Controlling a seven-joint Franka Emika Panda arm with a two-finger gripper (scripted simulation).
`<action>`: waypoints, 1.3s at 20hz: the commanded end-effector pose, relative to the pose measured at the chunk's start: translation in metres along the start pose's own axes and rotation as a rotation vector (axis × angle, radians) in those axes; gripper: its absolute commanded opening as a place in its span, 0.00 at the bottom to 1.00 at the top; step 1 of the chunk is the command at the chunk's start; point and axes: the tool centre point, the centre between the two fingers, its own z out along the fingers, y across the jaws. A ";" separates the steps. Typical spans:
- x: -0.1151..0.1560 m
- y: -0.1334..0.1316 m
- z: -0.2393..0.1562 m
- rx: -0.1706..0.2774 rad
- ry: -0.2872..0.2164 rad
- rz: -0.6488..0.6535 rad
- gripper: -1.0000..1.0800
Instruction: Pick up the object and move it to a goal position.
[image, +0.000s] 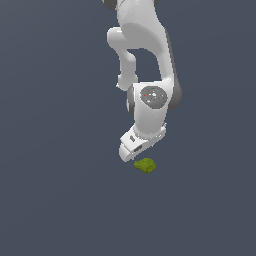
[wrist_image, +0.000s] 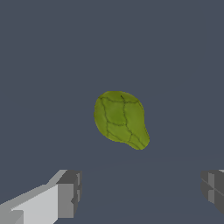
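Exterior view, my gripper (image: 134, 151) just above the olive-green object (image: 145, 165) on the dark surface (image: 50, 200), no edges visible, wrist view, my fingers (wrist_image: 69, 192) spread wide, object (wrist_image: 120, 118) lying beyond them, untouched.

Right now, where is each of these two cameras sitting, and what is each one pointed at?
Exterior view: off the arm, facing the white robot arm, its gripper and the small olive-green lumpy blob by it.
Wrist view: on the wrist, looking past two grey fingertips set wide apart, at the blob on the dark grey floor.
Both views show the blob and gripper.
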 end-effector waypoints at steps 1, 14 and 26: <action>0.007 -0.001 0.006 0.002 0.002 -0.076 0.96; 0.028 -0.005 0.025 0.011 0.013 -0.304 0.96; 0.029 -0.006 0.041 0.012 0.014 -0.319 0.96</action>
